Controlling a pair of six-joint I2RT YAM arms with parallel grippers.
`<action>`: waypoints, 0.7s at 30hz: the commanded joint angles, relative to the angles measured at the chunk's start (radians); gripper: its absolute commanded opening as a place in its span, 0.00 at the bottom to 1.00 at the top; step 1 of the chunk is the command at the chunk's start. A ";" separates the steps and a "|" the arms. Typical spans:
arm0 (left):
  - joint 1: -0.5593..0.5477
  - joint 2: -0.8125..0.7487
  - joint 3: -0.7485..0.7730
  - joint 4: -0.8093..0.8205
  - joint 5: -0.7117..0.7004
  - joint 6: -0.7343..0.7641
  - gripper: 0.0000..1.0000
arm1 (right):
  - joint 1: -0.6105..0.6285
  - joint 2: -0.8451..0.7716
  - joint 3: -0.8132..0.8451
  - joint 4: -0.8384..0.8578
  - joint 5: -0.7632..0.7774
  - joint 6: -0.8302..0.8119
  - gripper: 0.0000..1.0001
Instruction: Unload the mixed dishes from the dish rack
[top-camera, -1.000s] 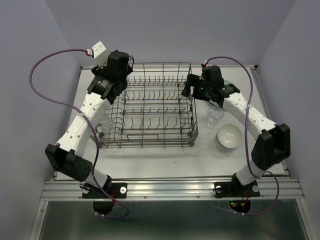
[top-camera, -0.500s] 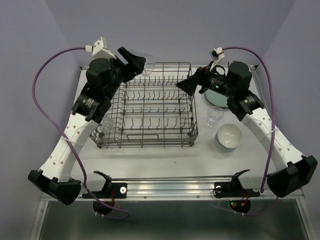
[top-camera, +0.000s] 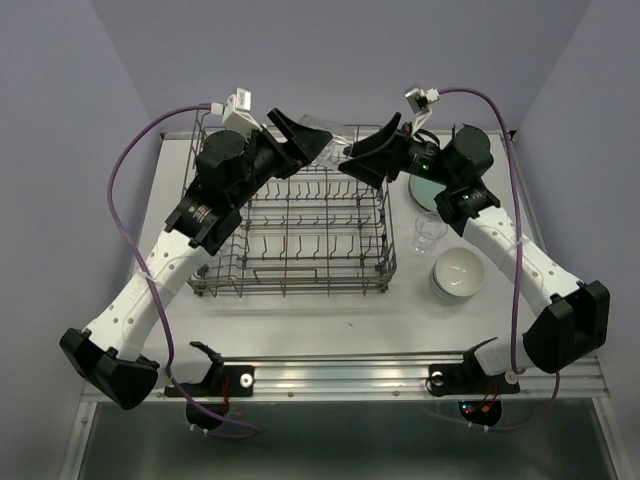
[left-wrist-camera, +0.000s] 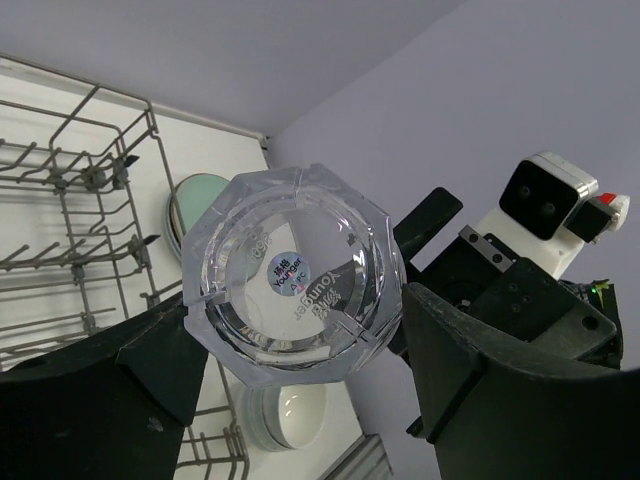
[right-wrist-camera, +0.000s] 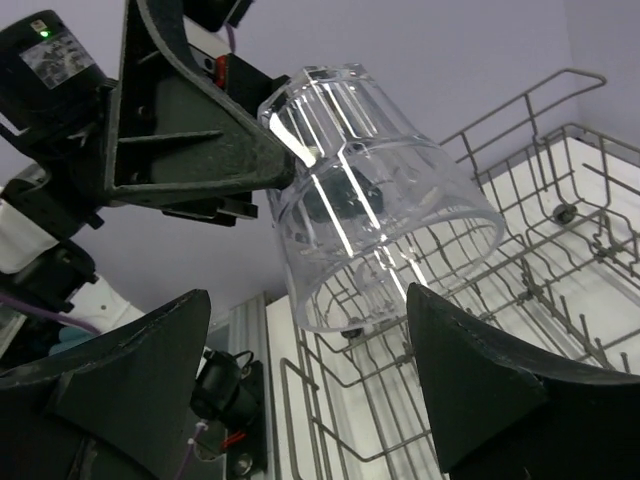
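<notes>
From above, you are mid-handover. The left end effector (top-camera: 312, 140) clamps the glass (top-camera: 337, 140) in the air over the far edge of the dish rack (top-camera: 290, 230), toward the far side of the table (top-camera: 330, 320). The right end effector (top-camera: 362, 152) faces it.

Left wrist: the base of the glass (left-wrist-camera: 295, 285) fills the view, pinched between both fingers.

Right wrist: the glass (right-wrist-camera: 380, 200) points its open mouth at this camera (long axis roughly level, left to right). The jaws stand wide either side, not touching.

Next, I'd judge, close the right on the wall before the left releases.
</notes>
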 joint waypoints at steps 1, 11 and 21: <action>-0.025 0.004 -0.001 0.135 0.042 -0.040 0.00 | 0.021 0.009 0.046 0.155 -0.039 0.068 0.77; -0.054 0.004 -0.051 0.233 0.082 -0.079 0.00 | 0.039 -0.014 0.012 0.202 0.100 0.094 0.04; -0.053 -0.019 -0.058 0.152 0.017 -0.033 0.99 | 0.039 -0.070 0.049 -0.072 0.281 -0.070 0.01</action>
